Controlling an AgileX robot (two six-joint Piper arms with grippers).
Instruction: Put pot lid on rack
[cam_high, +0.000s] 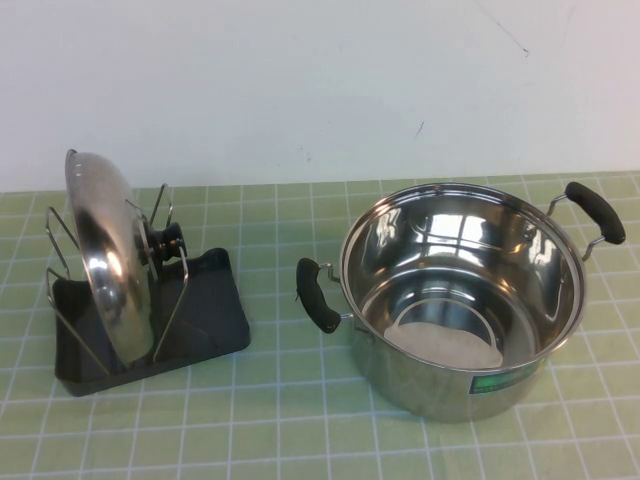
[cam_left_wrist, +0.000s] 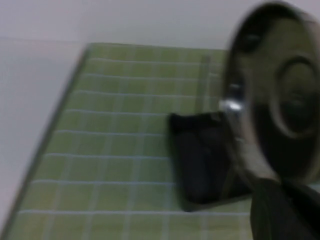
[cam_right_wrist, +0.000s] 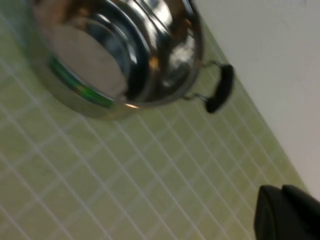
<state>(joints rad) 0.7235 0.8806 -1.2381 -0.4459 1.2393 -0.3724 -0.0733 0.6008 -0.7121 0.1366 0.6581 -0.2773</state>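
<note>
The pot lid (cam_high: 105, 260) stands on edge in the rack (cam_high: 210, 320) at the left of the table, held between the wire loops, with its black knob (cam_high: 168, 242) facing right. Neither arm shows in the high view. In the left wrist view the lid (cam_left_wrist: 280, 100) and the rack (cam_left_wrist: 200, 160) are close, and my left gripper (cam_left_wrist: 285, 212) is a dark shape just short of them, shut and empty. My right gripper (cam_right_wrist: 287, 212) is shut and empty over the mat, away from the pot (cam_right_wrist: 115, 50).
The open steel pot (cam_high: 460, 300) with two black handles stands at the right. A green checked mat (cam_high: 290, 430) covers the table up to the white wall (cam_high: 320, 80) behind. Bare mat lies between rack and pot and along the front.
</note>
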